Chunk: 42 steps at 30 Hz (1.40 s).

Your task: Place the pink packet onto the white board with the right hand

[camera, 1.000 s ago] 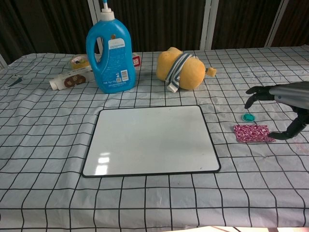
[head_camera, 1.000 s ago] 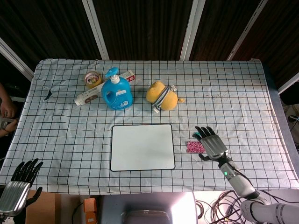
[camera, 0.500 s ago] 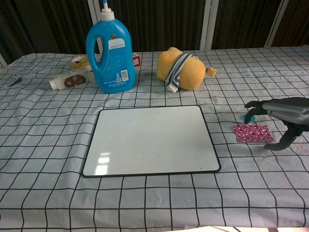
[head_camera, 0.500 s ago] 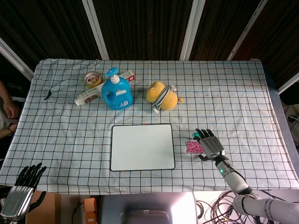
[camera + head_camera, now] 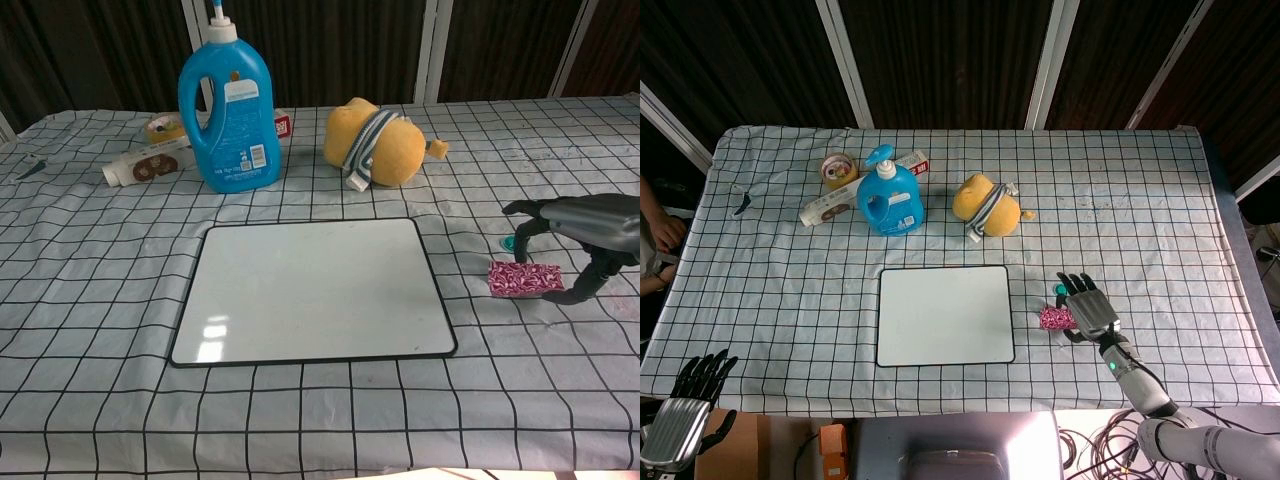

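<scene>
moved: right hand (image 5: pixel 585 228) has lowered over pink packet (image 5: pixel 524 279) | fingers and thumb closed on it, pinching its edges | next: carry left to white board (image 5: pixel 312 288)

I'm getting bright, even overhead light and sharp focus — soft shadows only. A pale glare patch sits on the white board (image 5: pixel 312 288) — backdrop stays dark.
</scene>
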Each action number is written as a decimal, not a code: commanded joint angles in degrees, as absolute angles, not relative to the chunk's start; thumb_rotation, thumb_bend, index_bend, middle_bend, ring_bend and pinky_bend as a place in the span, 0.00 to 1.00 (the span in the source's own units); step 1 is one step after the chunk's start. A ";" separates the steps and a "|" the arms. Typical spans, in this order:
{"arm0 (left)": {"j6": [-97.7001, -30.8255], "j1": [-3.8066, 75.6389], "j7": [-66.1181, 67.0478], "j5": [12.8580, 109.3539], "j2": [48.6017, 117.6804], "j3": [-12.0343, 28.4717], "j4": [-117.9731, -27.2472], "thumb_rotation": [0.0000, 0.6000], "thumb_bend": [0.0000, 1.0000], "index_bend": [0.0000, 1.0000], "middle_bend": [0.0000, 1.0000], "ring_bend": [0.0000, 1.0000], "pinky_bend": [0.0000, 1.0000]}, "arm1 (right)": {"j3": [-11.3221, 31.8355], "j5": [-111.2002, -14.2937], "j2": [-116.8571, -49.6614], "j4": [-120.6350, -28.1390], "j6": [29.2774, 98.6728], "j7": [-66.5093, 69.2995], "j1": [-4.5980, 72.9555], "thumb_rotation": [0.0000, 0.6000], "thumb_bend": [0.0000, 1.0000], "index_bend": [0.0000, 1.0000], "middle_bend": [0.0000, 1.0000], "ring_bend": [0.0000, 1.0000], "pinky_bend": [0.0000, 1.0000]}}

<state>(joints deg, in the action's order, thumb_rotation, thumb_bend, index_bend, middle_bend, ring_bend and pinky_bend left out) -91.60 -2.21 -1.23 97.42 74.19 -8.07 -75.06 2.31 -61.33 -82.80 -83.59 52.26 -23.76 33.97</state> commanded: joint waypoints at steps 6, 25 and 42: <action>-91.68 -2.38 -1.92 97.28 73.92 -7.87 -74.95 1.00 0.37 0.00 0.00 0.00 0.00 | 5.70 -60.09 -82.57 -88.74 53.19 -24.88 35.99 1.00 0.22 0.41 0.00 0.00 0.00; -91.67 -3.17 -2.28 95.92 73.17 -7.18 -75.84 1.00 0.37 0.00 0.00 0.00 0.00 | 11.45 -41.20 -106.41 -83.10 56.94 -48.19 51.15 1.00 0.22 0.22 0.00 0.00 0.00; -90.42 -2.58 -1.07 96.83 73.99 -7.22 -75.90 1.00 0.37 0.00 0.00 0.00 0.00 | 4.83 -47.41 -86.08 -89.28 59.23 -40.47 43.18 1.00 0.22 0.31 0.00 0.00 0.00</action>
